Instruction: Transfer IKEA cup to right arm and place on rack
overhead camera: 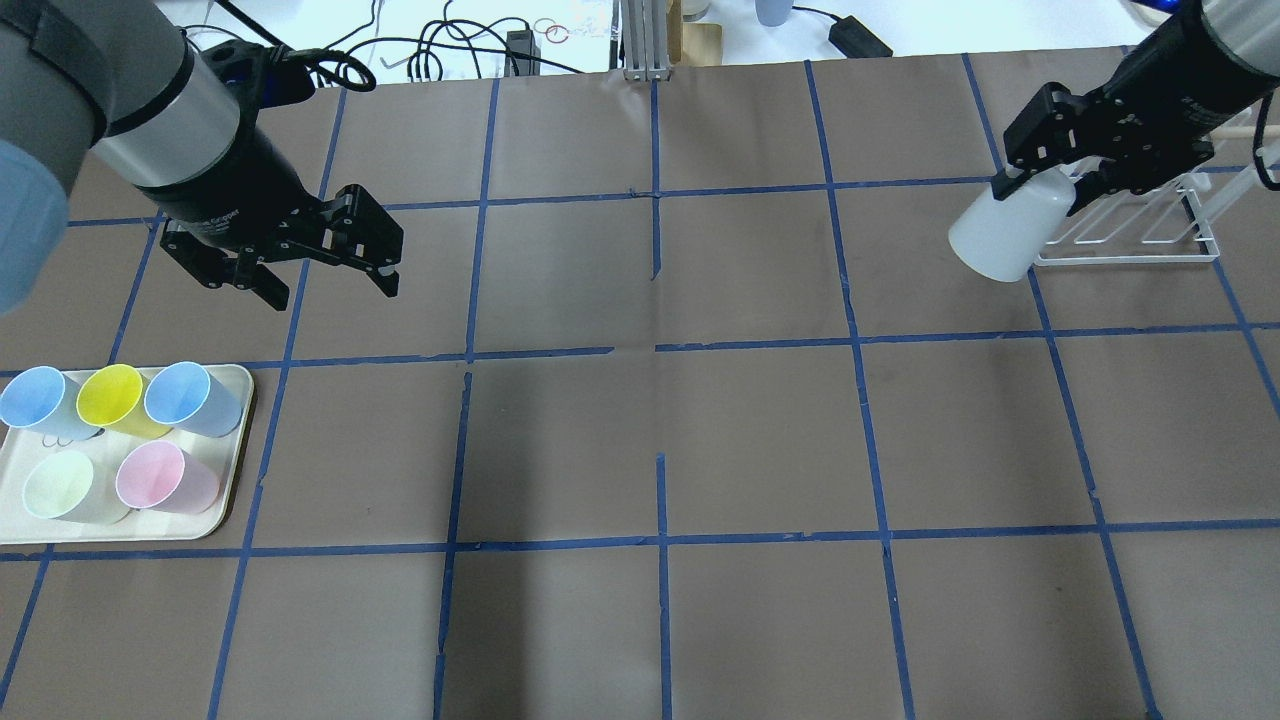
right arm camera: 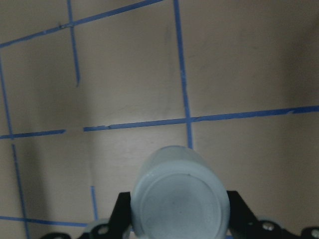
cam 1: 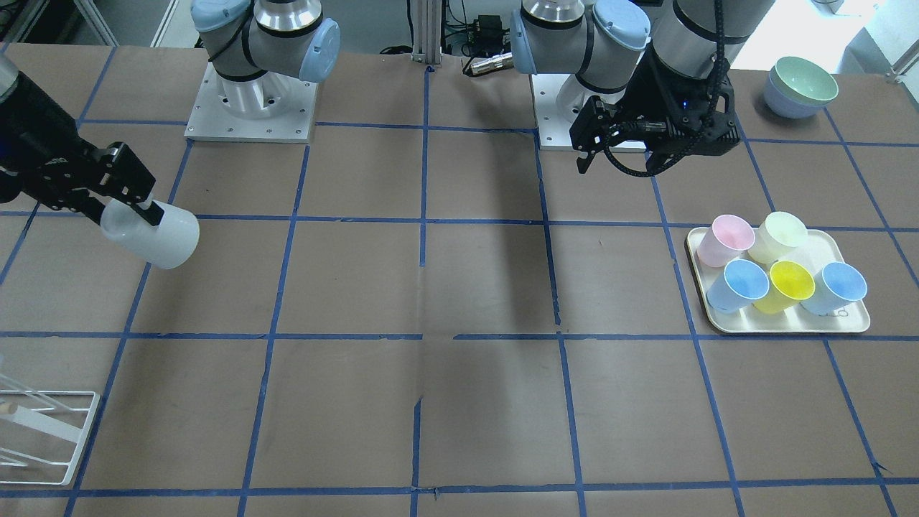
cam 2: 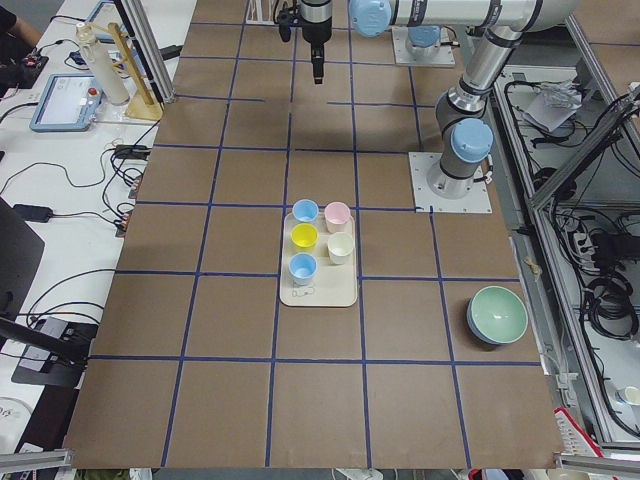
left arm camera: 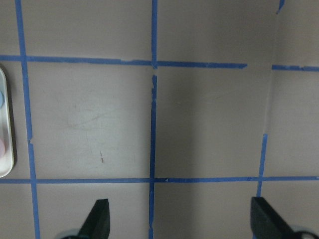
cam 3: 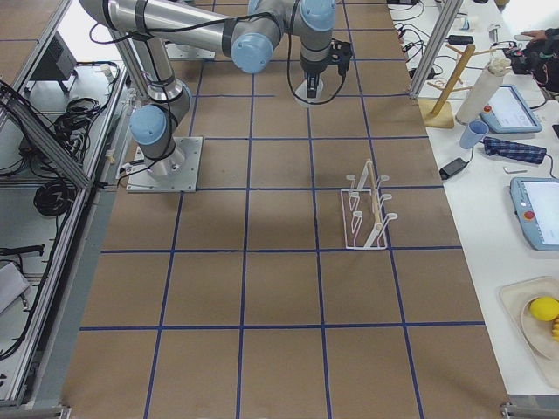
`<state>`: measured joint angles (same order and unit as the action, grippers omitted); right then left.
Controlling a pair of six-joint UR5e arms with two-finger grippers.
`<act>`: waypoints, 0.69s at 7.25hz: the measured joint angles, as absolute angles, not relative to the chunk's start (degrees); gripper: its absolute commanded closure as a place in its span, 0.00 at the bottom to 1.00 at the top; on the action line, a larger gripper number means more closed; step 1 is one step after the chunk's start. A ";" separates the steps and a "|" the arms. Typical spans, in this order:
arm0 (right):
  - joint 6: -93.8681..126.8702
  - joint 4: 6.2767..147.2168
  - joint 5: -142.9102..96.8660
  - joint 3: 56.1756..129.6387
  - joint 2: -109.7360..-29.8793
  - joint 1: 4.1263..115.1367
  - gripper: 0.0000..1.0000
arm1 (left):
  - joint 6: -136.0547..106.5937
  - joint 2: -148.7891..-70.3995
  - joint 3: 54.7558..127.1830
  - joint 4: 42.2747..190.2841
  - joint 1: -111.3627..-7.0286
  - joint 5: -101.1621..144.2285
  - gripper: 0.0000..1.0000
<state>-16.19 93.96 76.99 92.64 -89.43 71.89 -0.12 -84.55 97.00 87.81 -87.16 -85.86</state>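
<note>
My right gripper is shut on the IKEA cup, a pale grey, almost white tumbler. It grips the cup near its base. The cup hangs tilted in the air, mouth pointing away towards the table's middle. It shows at the left of the front view, under the right gripper, and its base fills the right wrist view. The white wire rack stands just beyond the cup towards the table's end. My left gripper is open and empty above the table, as its fingers show.
A cream tray with several coloured cups lies below the left gripper in the overhead view. Two stacked bowls sit near the left arm's base. The rack also shows at the front view's lower left.
</note>
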 measured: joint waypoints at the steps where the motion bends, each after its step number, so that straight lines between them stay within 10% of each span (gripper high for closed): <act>1: -20.28 96.38 81.20 92.67 -89.24 71.86 1.00 | -1.86 -84.03 98.78 84.53 -87.21 -86.83 0.00; 5: -28.22 106.39 86.93 92.79 -86.91 67.65 1.00 | -7.73 -85.15 96.42 82.70 -91.14 -88.90 0.00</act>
<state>-28.22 106.39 86.93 92.79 -86.91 67.65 -7.73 -85.15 96.42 82.70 -91.14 -88.90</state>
